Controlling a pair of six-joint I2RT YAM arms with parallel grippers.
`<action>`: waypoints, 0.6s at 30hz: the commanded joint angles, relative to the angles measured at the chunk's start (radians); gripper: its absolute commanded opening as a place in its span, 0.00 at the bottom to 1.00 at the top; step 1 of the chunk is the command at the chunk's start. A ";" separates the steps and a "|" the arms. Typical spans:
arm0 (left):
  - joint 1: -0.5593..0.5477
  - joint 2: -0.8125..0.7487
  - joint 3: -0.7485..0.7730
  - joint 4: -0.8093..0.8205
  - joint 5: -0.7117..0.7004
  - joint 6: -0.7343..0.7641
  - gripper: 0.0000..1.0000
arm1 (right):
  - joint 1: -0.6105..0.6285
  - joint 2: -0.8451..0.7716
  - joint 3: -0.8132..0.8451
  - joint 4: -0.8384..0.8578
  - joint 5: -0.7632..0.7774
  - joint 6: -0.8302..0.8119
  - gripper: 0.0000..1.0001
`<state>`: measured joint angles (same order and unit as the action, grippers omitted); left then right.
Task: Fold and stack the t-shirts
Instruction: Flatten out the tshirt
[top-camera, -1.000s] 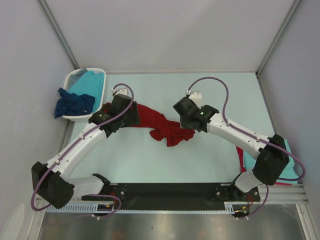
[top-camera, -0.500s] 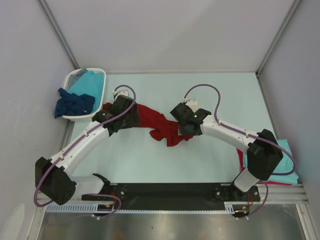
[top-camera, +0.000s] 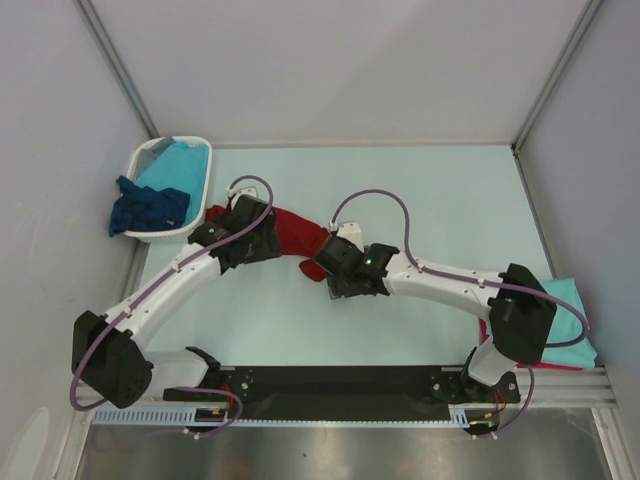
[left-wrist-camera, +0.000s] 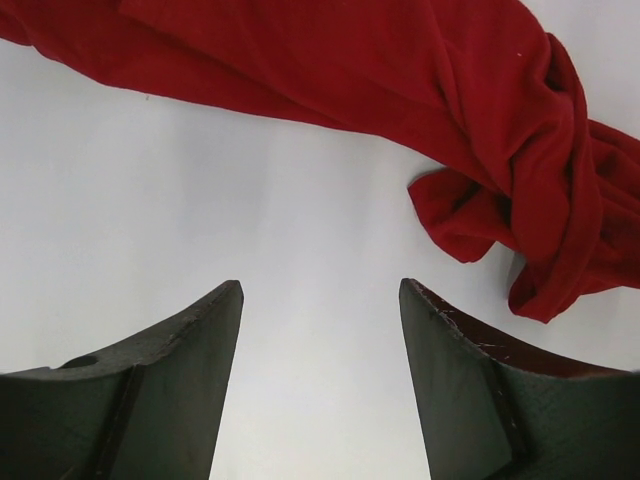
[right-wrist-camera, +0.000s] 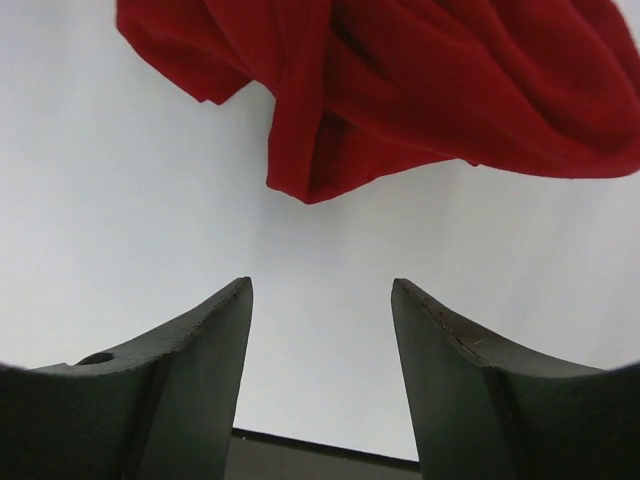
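1. The dark red t-shirt (top-camera: 293, 228) is lying crumpled on the table (top-camera: 430, 190), stretching between the two wrists.
2. The left gripper (left-wrist-camera: 320, 290) is standing with its jaws spread wide, holding nothing, over bare table just beside the cloth.
3. The right gripper (right-wrist-camera: 320, 285) is likewise standing open and gripping nothing; the shirt's bunched end is lying just ahead of its fingertips.
4. A turquoise t-shirt (top-camera: 182, 160) is lying in the white basket (top-camera: 204, 180); a navy t-shirt (top-camera: 148, 208) is hanging over its rim.

The top camera looks down on the table (top-camera: 400, 190); both wrist cameras closely face the dark red t-shirt (left-wrist-camera: 380, 70).
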<state>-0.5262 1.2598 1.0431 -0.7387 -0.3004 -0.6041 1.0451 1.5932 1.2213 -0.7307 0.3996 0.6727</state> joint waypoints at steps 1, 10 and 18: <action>-0.009 -0.010 -0.017 0.007 0.004 -0.026 0.70 | -0.003 0.043 -0.009 0.060 -0.010 -0.012 0.63; -0.015 -0.023 -0.034 0.001 -0.002 -0.028 0.70 | -0.008 0.162 0.084 0.117 -0.042 -0.085 0.63; -0.015 -0.033 -0.051 -0.005 -0.008 -0.028 0.69 | -0.007 0.244 0.138 0.125 -0.056 -0.108 0.56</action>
<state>-0.5327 1.2583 1.0058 -0.7475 -0.3016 -0.6132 1.0378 1.8225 1.3117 -0.6285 0.3481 0.5884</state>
